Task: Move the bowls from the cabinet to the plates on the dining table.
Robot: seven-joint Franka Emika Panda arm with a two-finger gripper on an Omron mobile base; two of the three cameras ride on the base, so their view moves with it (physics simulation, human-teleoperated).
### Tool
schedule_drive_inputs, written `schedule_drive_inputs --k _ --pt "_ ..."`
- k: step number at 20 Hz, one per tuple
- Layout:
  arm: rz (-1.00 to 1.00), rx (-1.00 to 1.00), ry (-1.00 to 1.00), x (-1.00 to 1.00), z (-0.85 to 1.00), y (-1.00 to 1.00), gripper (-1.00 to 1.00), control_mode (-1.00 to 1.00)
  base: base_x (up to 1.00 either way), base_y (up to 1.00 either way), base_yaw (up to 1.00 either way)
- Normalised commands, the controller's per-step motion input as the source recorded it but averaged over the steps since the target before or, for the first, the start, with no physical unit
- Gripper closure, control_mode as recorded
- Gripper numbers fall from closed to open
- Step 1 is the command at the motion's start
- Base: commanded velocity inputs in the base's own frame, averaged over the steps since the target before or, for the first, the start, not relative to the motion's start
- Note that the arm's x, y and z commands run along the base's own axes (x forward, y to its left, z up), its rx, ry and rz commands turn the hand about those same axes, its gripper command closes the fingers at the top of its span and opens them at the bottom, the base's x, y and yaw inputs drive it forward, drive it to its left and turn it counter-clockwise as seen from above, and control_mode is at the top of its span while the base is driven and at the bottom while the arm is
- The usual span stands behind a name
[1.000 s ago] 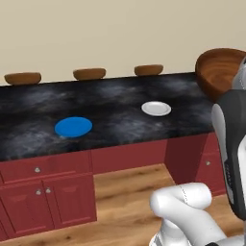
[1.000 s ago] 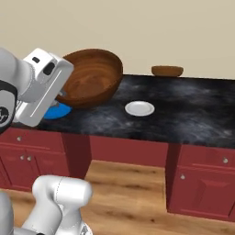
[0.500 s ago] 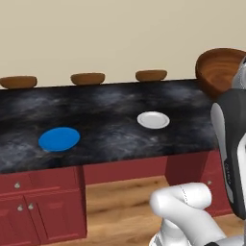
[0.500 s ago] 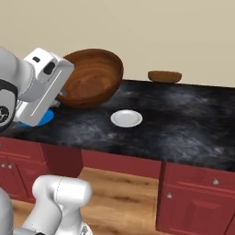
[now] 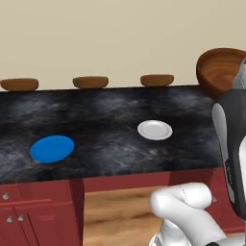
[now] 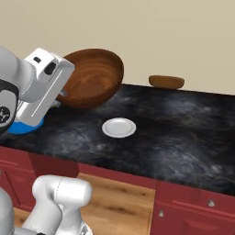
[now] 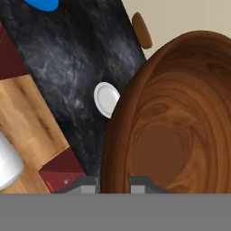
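Observation:
My gripper is shut on the rim of the deep dark brown wooden bowl, with one fingertip on each side of the rim. The bowl hangs tilted in the air over the near left part of the dining table, its hollow facing the base. It also shows at the right edge of the left base view, bowl. On the black marbled top lie the white plate and the blue plate. The cabinet is in view under the top.
Three flat brown stool tops stand behind the table's far edge, one of them the stool top. Red drawers with silver knobs sit under the top. A wooden floor gap opens below the table's front.
The whole picture has shifted, so the base has driven; the table and plates now sit lower and nearer in both base views. The bowl stays in my gripper as before.

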Motion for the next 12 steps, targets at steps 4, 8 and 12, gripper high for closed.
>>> schedule_drive_inputs --k 4,8,12 --pt "0.00 0.00 0.00 0.00 0.00 0.00 1.00 1.00 0.42 -0.22 0.14" --pt "0.00 0.00 0.00 0.00 0.00 0.00 1.00 1.00 0.35 -0.22 0.14" --pt "0.00 0.00 0.00 0.00 0.00 0.00 1.00 1.00 0.36 -0.16 0.13"
